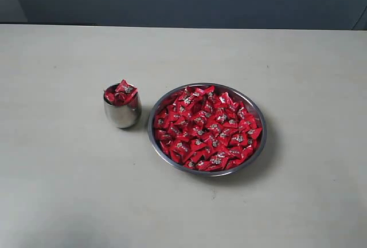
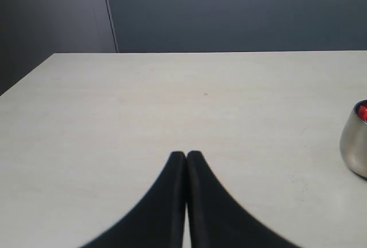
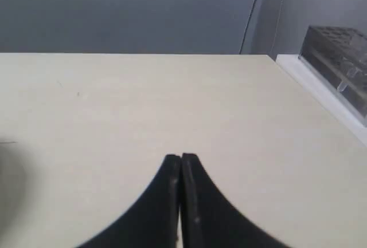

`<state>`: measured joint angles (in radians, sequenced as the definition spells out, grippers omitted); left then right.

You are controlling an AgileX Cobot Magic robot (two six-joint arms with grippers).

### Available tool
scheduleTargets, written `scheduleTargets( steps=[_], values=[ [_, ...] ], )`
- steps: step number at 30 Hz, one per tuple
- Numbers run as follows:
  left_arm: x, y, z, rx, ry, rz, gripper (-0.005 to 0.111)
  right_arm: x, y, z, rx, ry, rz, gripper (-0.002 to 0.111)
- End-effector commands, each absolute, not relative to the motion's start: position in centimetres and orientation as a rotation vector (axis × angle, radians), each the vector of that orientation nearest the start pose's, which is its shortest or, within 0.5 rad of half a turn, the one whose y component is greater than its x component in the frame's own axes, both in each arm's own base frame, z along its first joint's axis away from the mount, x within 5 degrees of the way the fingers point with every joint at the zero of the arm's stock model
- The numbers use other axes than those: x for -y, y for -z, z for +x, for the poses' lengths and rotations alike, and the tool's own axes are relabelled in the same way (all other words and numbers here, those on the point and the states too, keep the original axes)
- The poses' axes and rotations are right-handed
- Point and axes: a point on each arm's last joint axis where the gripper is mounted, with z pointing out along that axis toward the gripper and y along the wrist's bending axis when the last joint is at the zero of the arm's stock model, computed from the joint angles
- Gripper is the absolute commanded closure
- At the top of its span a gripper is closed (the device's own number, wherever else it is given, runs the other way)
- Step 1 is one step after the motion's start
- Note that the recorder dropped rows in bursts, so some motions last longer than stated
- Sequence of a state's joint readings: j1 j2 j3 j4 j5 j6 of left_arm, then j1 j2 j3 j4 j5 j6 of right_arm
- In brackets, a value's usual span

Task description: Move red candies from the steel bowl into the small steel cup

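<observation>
The steel bowl (image 1: 259, 145) sits right of the table's middle, heaped with red candies (image 1: 206, 126). Just to its left stands the small steel cup (image 1: 122, 113), with several red candies (image 1: 121, 94) piled up past its rim. The cup (image 2: 355, 142) also shows at the edge of the left wrist view, some way off from my left gripper (image 2: 186, 154), which is shut and empty over bare table. My right gripper (image 3: 180, 157) is shut and empty too, over bare table. Neither gripper appears in the exterior view.
The pale table (image 1: 63, 191) ends at a dark wall behind. In the right wrist view a clear plastic rack (image 3: 338, 65) stands beyond the table's edge.
</observation>
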<state>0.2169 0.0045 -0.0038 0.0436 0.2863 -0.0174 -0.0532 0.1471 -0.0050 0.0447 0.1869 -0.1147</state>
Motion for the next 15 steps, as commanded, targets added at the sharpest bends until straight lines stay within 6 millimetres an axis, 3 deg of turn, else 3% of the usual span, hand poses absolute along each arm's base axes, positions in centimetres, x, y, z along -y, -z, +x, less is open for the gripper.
scheduleTargets(
  steps=[1, 15],
  values=[
    [-1.29, -18.75, 5.32, -1.762, -0.186, -0.181, 0.106, 0.24, -18.43, 6.16, -1.839, 0.075, -0.016, 0.108],
    [-1.29, -18.75, 5.32, -1.762, -0.186, -0.181, 0.106, 0.20, -18.23, 5.84, -1.851, 0.073, -0.018, 0.108]
  ],
)
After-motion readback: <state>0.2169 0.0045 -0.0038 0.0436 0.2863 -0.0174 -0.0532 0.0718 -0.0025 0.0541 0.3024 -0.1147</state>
